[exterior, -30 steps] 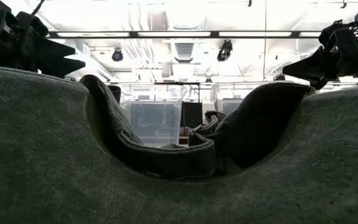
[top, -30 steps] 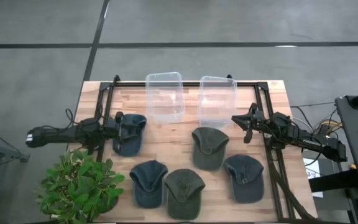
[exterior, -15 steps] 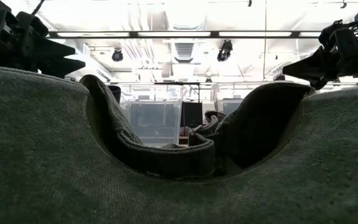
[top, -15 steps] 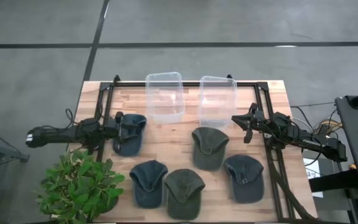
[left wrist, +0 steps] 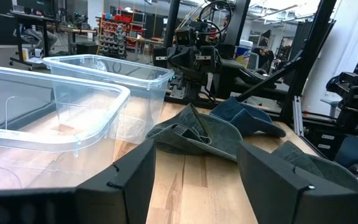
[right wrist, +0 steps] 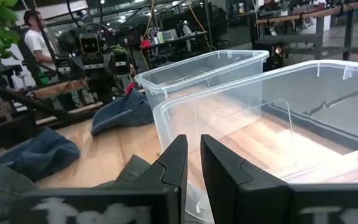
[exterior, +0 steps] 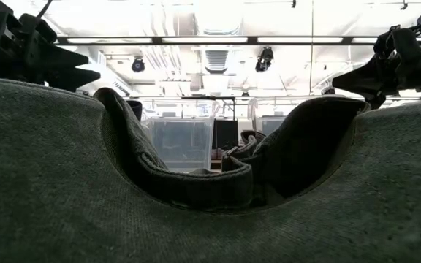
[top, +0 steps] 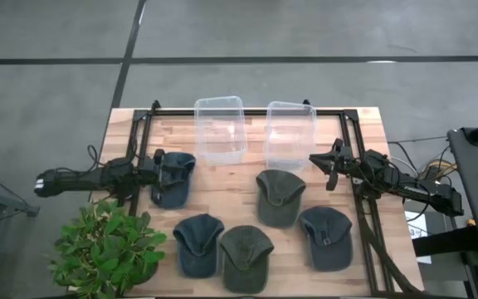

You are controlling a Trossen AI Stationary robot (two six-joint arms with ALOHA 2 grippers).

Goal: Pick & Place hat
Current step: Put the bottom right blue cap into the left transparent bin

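You are looking at a pale wooden table with a black frame. On it lie five caps: three blue hats and two green hats. Two clear plastic bins stand side by side, ahead of both arms' fingers.

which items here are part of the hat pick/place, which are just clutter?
Job: five hats, blue, blue, green, green, blue; two clear bins; left gripper open, right gripper shut, empty.
Clutter: potted plant.
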